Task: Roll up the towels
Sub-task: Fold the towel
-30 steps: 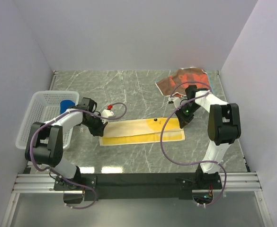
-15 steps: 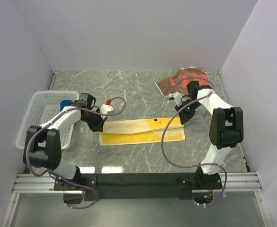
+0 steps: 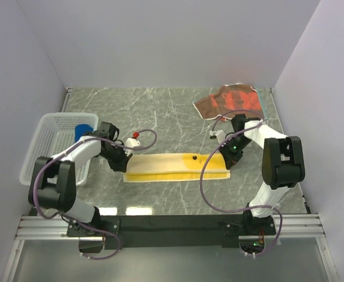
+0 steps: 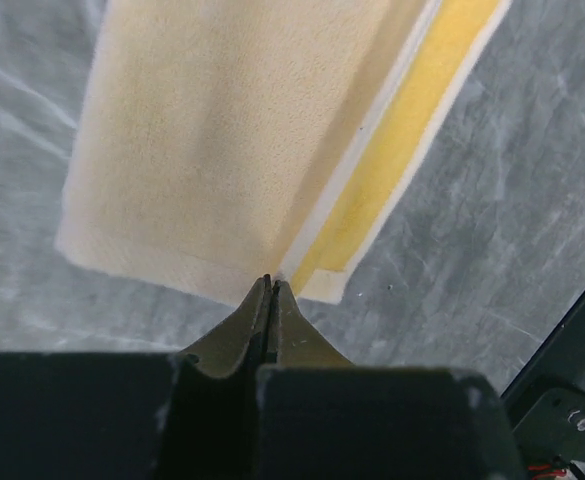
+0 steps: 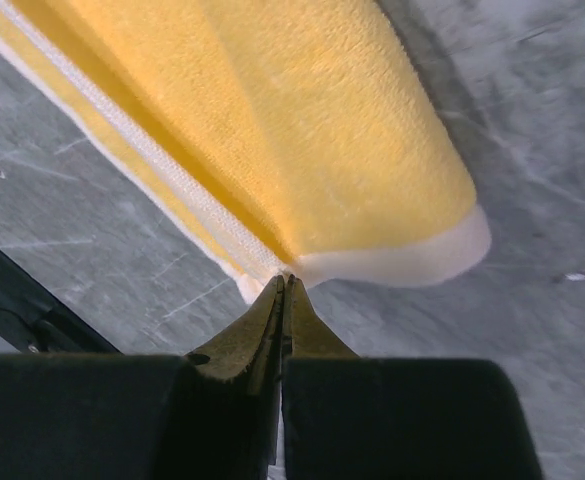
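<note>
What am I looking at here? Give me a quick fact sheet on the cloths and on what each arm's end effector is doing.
yellow towel: mid-table, folded lengthwise into a long strip, not rolled
left end effector: shut, pinching the strip's left end
right end effector: shut, pinching the strip's right end
blue towel: inside the basket, at the left
patterned towel: loose at the far right of the table, untouched

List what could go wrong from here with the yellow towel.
Left gripper and right gripper each pinch only the very edge of the yellow towel; it may slip free. The folded layers sit offset in the left wrist view, so the roll may come out skewed.
</note>
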`<state>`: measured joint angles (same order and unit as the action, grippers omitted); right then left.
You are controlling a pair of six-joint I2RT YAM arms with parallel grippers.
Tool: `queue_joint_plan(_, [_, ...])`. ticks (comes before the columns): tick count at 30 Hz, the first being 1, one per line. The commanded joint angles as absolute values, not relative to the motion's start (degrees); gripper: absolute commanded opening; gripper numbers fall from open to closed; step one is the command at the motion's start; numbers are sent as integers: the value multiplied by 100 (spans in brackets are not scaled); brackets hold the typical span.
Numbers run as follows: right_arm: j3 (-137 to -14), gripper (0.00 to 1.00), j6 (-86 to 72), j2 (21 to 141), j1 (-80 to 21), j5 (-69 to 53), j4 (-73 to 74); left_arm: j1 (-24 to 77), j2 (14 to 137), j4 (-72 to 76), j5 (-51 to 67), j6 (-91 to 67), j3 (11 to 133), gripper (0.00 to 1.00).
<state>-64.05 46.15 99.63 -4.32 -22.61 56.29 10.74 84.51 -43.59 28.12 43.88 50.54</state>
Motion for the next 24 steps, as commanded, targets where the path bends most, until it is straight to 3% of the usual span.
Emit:
queue_joint_plan(1, [-6249,0,4658,10045,-501,-2083,5274,1072,8788,-4052,2698,4369,4957,1])
queue_joint_plan(10, [-6486,0,4500,10274,-536,-2171,5220,1081,9114,-3955,2848,4113,5247,1])
queue_joint_plan(24, [-7182,0,4737,9712,-483,-2162,6082,1046,8411,-5123,3050,4464,5889,1])
